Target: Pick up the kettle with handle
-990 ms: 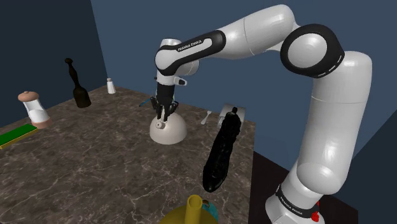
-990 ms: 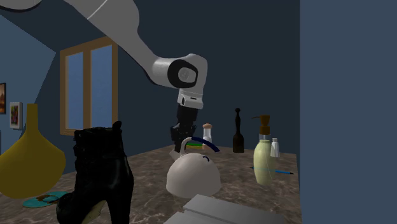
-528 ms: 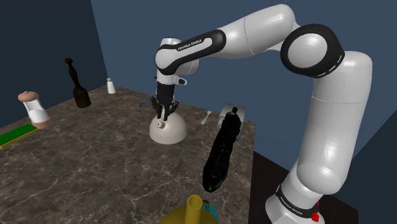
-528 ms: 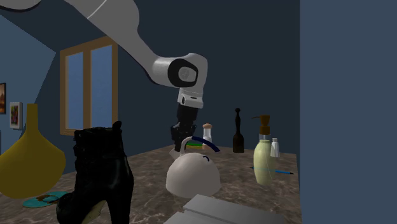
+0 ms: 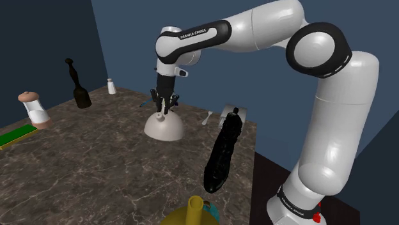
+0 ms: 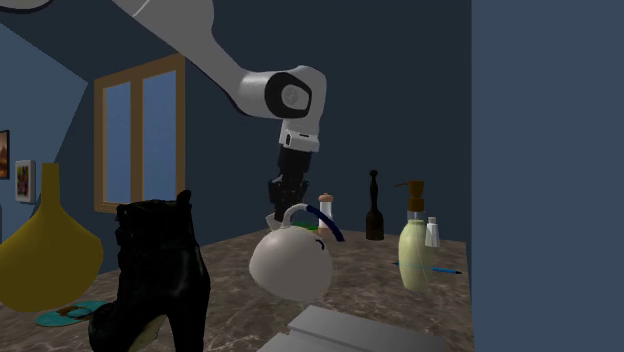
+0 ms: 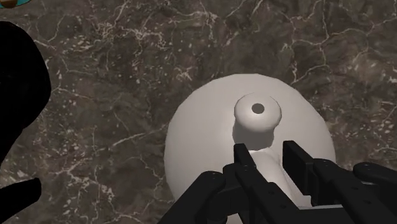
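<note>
- The dark marble tabletop [image 5: 96, 166] carries everything, and deep blue walls stand behind its far edges.
- The white arm [image 5: 268, 32] rises from its stand by the tabletop's near corner. It arches over toward the middle of the far edge, with its wrist pointing straight down.
- A tall black boot [image 5: 222, 153] stands close to the edge on the stand's side, well apart from the kettle.
- A yellow vase [image 6: 45, 250] with a narrow neck sits at the near edge, beside the boot.
- The kettle [image 5: 164, 128], a plain white dome with a small knobbed lid, is a little in from the middle of the far edge. In the second exterior view it hangs tilted under the hand, and its lower rim looks just clear of the marble.
- Its arched handle [image 6: 322, 219] is white with a dark blue strip and rises over the lid.
- The gripper [image 5: 164, 107] is directly above the lid, and its black fingers are clenched on the handle. In the wrist view a pale part of the kettle sits pinched between them.
- A dark slender bottle [image 5: 79, 89] stands near the far corner.
- A pale bottle with a brown cap [image 5: 35, 112] stands along the side edge opposite the stand.
- A small white shaker [image 5: 111, 86] sits at the far edge, near the dark bottle.
</note>
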